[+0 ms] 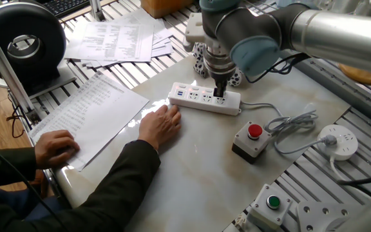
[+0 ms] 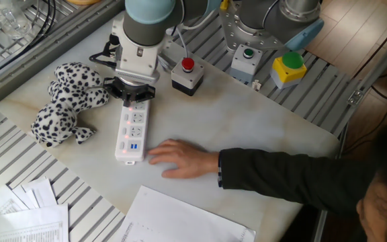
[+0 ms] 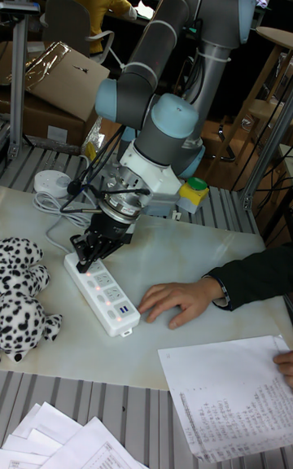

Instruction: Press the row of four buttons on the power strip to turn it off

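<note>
I have the power strip (image 1: pixel 204 98) lying flat on the pale tabletop (image 1: pixel 198 161), roughly in the middle of the far half as one fixed view shows it, with its blue USB ports toward the left end and its white cord (image 1: pixel 282 122) running off to the right. The four buttons (image 3: pixel 99 285) sit in a line along the strip; in the tall fixed view I can see small reddish lights glowing beside them. The gripper (image 1: pixel 219 95) is down on the cord end of the strip, its dark tip touching or just above the top face there. The fingers are together, and the tip reads as one dark block.

Just near the USB end, a person's hand (image 1: pixel 160 124) rests flat on the table, fingertips just beside the strip. Their other hand (image 1: pixel 55 147) rests on a sheet of printed paper (image 1: pixel 85 109) at the left.

To the right of the strip stands a red round button (image 1: pixel 250 138) on a grey box, and farther right a round white socket (image 1: pixel 340 141) at the cord's end. A green round button (image 1: pixel 272 203) sits at the near right edge. Behind the gripper, on the far side, lies a spotted plush toy (image 2: pixel 66 101).
</note>
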Robot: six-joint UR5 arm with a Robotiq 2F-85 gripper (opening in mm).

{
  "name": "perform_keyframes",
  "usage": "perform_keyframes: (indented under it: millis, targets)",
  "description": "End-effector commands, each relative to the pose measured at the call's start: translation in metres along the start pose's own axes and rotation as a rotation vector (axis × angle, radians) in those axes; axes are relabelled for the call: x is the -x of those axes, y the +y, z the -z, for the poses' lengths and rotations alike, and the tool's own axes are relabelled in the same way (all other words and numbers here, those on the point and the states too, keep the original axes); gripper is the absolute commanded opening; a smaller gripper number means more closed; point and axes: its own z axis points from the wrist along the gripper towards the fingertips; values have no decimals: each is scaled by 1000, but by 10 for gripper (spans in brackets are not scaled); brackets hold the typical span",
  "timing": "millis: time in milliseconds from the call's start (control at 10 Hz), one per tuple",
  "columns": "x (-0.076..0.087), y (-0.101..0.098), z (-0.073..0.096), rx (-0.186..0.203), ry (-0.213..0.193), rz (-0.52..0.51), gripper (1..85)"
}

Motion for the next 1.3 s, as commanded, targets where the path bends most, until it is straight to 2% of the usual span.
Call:
perform_keyframes:
  millis: [0,200,300,400,500,600,700,800,1200]
  targets:
    - [-1,0,-7,6,-12,-8,10]
    - [-1,7,-8,-2,-7,-21,10]
    - [0,12,0,-27,13,-33,10]
    - [2,19,17,-39,39,-49,10]
    - [8,22,45,-8,58,-53,10]
    - [11,15,65,9,65,-36,10]
    - [16,8,75,28,64,-28,10]
    - [21,4,78,33,64,-27,10]
    - [30,-2,52,20,51,-8,10]
